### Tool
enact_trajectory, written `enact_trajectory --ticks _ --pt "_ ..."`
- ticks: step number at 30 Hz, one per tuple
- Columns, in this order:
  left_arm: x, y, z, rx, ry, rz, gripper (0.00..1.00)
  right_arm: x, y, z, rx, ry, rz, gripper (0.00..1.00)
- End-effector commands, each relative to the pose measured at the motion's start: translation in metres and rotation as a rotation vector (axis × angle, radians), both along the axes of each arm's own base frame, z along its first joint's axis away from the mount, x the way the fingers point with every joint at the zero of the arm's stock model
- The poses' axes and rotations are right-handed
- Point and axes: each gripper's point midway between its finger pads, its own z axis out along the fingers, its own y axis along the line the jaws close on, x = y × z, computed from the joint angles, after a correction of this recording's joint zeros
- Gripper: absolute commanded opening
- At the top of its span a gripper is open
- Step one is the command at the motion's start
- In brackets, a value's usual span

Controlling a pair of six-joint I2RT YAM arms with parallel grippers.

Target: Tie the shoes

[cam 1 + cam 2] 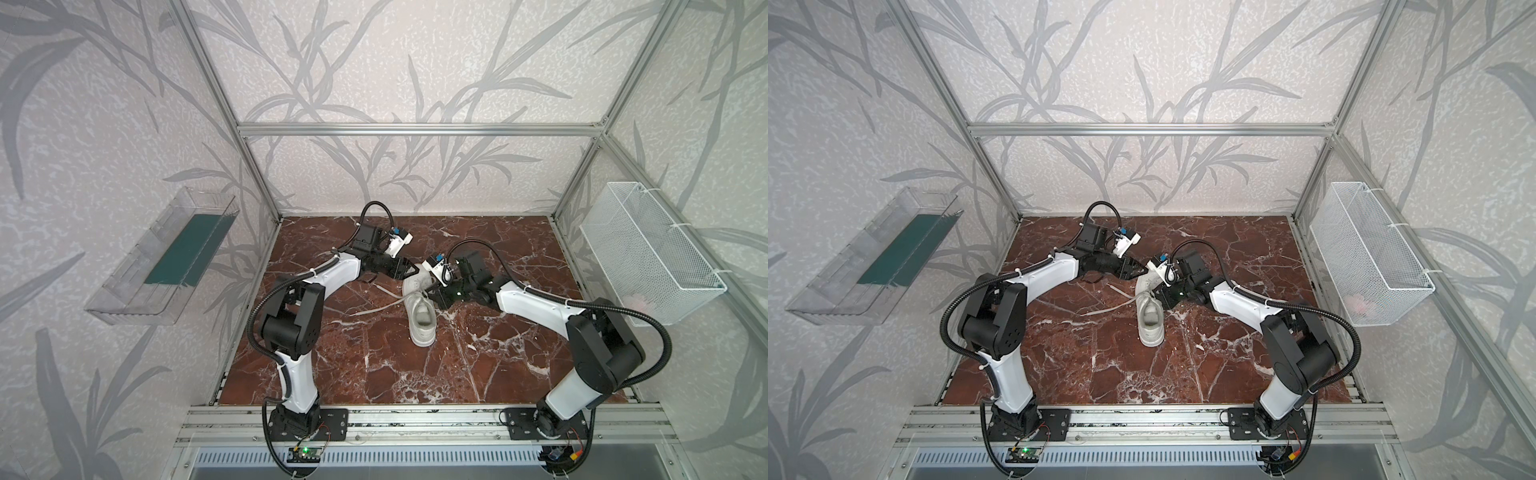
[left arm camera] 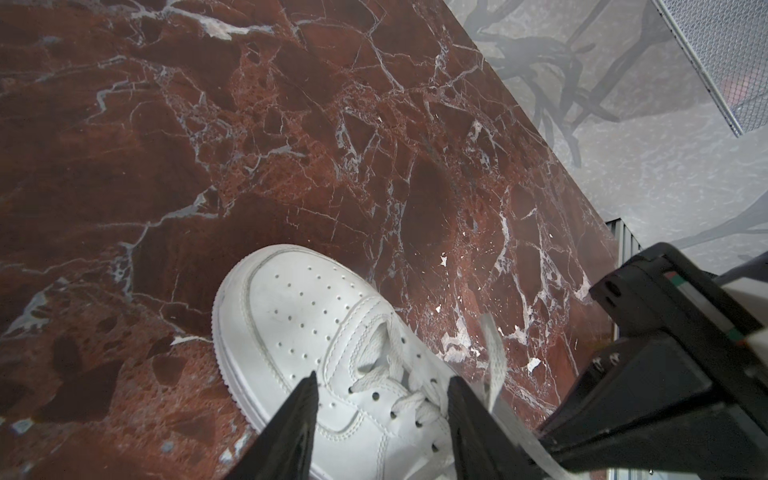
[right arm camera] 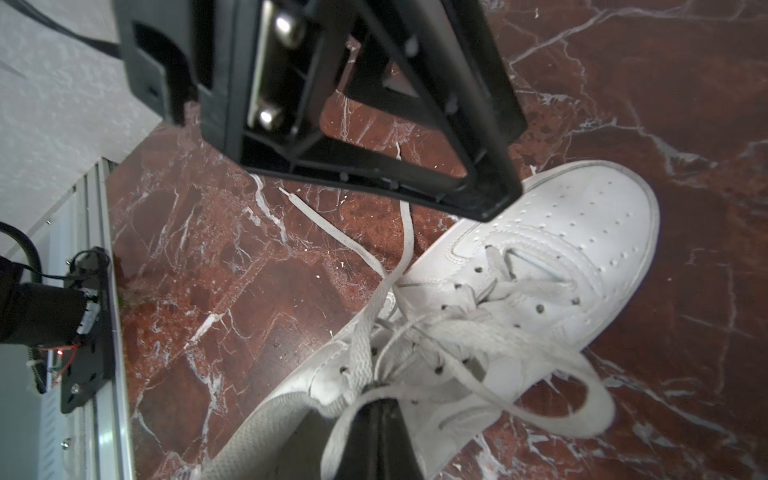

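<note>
The shoes are a single white sneaker (image 1: 422,309) (image 1: 1150,318) on the red marble table, toe pointing to the back. My left gripper (image 1: 409,270) (image 1: 1138,272) hovers over the toe end. In the left wrist view it (image 2: 382,382) is open, its black fingers (image 2: 299,415) astride the laced front of the sneaker (image 2: 299,316), with nothing between them. My right gripper (image 1: 436,297) (image 1: 1160,297) is at the sneaker's right side. In the right wrist view it (image 3: 380,395) is shut on a fold of lace (image 3: 361,332) by the upper eyelets. A loose lace end (image 1: 374,307) trails left across the table.
A clear plastic tray (image 1: 166,266) hangs on the left wall. On the right wall is a white wire basket (image 1: 648,253). Aluminium frame posts stand at the table corners and a rail (image 1: 415,419) runs along the front edge. The marble table (image 1: 374,365) extends toward the front.
</note>
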Motion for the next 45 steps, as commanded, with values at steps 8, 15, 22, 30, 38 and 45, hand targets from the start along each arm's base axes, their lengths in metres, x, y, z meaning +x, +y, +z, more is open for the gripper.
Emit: enact_trajectory --ticks 8,15,22,30,38,45 --pt "-0.006 -0.009 0.036 -0.162 -0.043 -0.026 0.56 -0.011 0.012 0.013 -0.064 -0.09 0.194 0.0" --pt "-0.007 -0.005 0.038 -0.2 -0.043 -0.006 0.57 -0.012 0.01 0.011 -0.095 -0.09 0.214 0.0" --pt "0.0 0.014 0.059 -0.278 -0.089 0.046 0.6 -0.013 0.01 0.005 -0.102 -0.074 0.213 0.0" --pt "-0.017 0.006 0.052 -0.245 -0.054 -0.055 0.62 -0.012 0.01 0.005 -0.097 -0.09 0.218 0.0" --pt "-0.03 -0.009 0.043 -0.266 -0.001 -0.153 0.62 -0.011 0.012 0.008 -0.091 -0.105 0.235 0.0" --pt "-0.035 -0.016 0.03 -0.245 0.02 -0.213 0.63 -0.01 0.012 0.008 -0.076 -0.119 0.261 0.0"
